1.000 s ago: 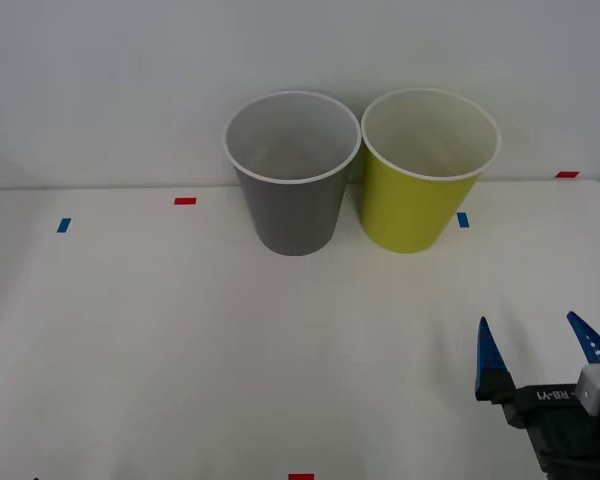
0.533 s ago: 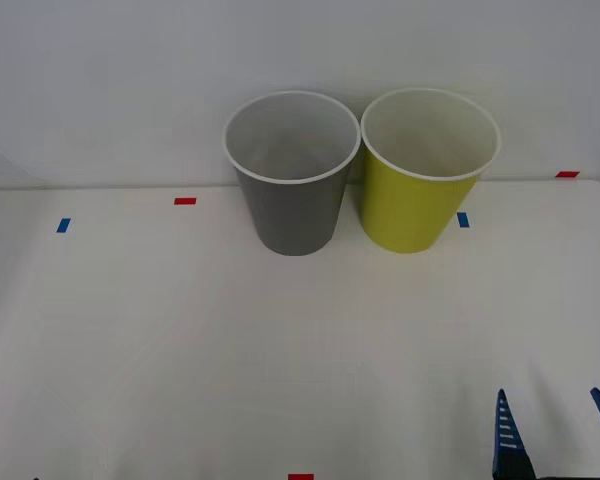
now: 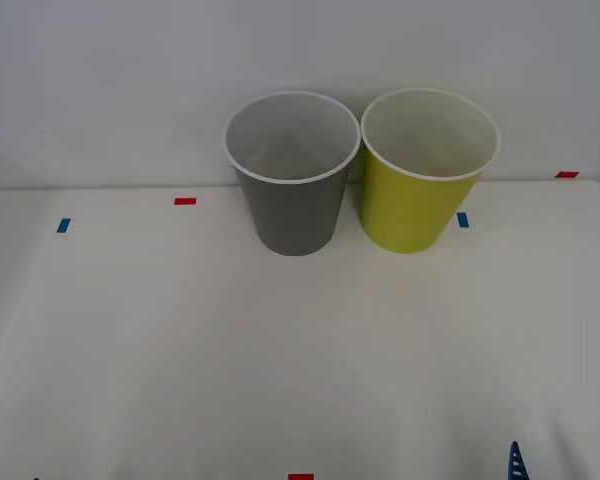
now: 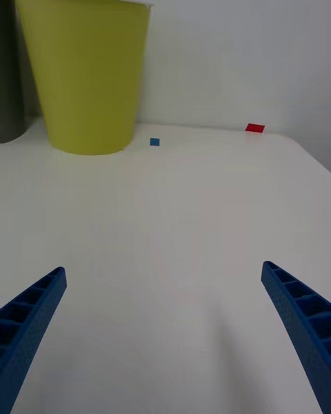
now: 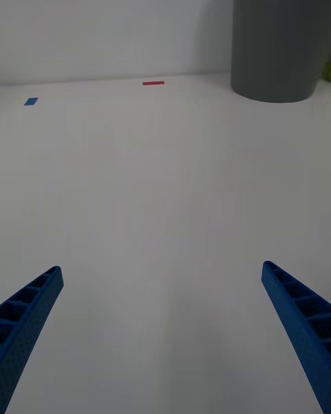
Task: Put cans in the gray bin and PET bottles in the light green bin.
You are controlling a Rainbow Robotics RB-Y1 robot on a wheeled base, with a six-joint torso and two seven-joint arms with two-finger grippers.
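The gray bin (image 3: 292,200) stands upright at the back of the white table, and the light green bin (image 3: 415,205) stands close on its right. Both look empty inside. Cans and PET bottles are out of view. My right gripper (image 3: 565,465) is open at the table's near right edge, just its blue fingertips (image 3: 516,458) showing. In the right wrist view the right gripper (image 4: 164,270) is open over bare table, with the light green bin (image 4: 86,76) well beyond it. My left gripper (image 5: 161,270) is open over bare table, far short of the gray bin (image 5: 279,34).
Small tape marks lie on the table: red (image 3: 185,201) and blue (image 3: 63,225) on the left, blue (image 3: 463,220) and red (image 3: 567,174) on the right, red (image 3: 300,477) at the near edge. A white wall rises behind the bins.
My right gripper has drawn back toward the near edge, still open, until only its fingertips show in the front view. The bins have not moved.
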